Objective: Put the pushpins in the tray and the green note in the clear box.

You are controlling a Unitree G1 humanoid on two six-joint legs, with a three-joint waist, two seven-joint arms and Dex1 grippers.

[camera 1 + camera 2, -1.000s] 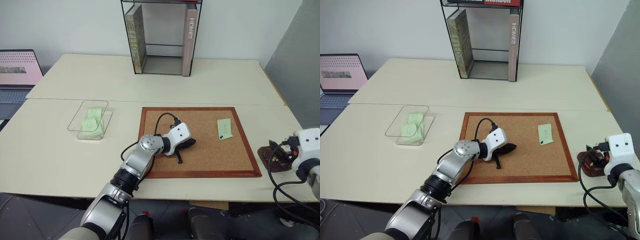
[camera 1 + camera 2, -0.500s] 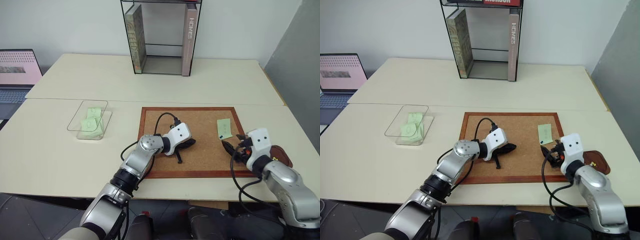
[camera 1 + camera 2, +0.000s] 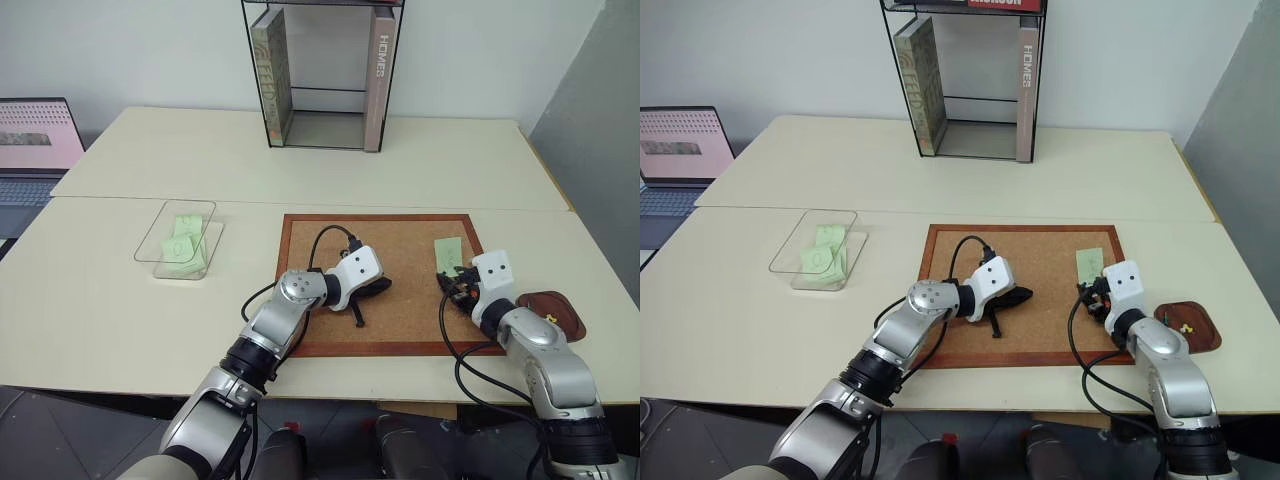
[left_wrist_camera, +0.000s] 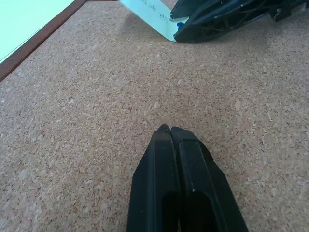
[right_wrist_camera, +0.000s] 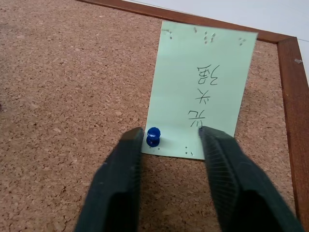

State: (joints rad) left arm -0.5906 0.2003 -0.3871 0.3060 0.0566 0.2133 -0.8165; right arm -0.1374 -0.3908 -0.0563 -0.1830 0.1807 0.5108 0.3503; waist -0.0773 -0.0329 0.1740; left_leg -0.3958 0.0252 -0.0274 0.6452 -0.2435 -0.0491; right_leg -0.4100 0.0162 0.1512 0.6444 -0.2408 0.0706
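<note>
1. On the cork board (image 3: 385,285), between two and three o'clock from its middle, lies the green note (image 5: 200,87), flat, with handwriting on it, its far edge close to the board's wooden frame.
2. A blue pushpin (image 5: 153,137) stands in the note's near corner — the only pin that can be made out on the board.
3. The right gripper (image 5: 169,140) sits low over that corner with its fingers parted; one finger (image 5: 120,169) is just beside the pin, possibly touching it, and the other (image 5: 227,164) rests over the note's near edge. The pin is between them, not yet clamped.
4. The tray (image 3: 1188,326), reddish-brown and glossy, is on the table at roughly four o'clock from the board, just off its right frame; a few small specks lie in it, too small to identify.
5. The left gripper (image 4: 170,129) rests near the board's centre with its two black fingers pressed together, holding nothing; in the left wrist view the right gripper and the pinned corner of the note lie well ahead of it.
6. The clear box (image 3: 150,240) sits on the table at nine o'clock from the board — well apart from it — with a few pale green slips (image 3: 182,248) already inside.
</note>
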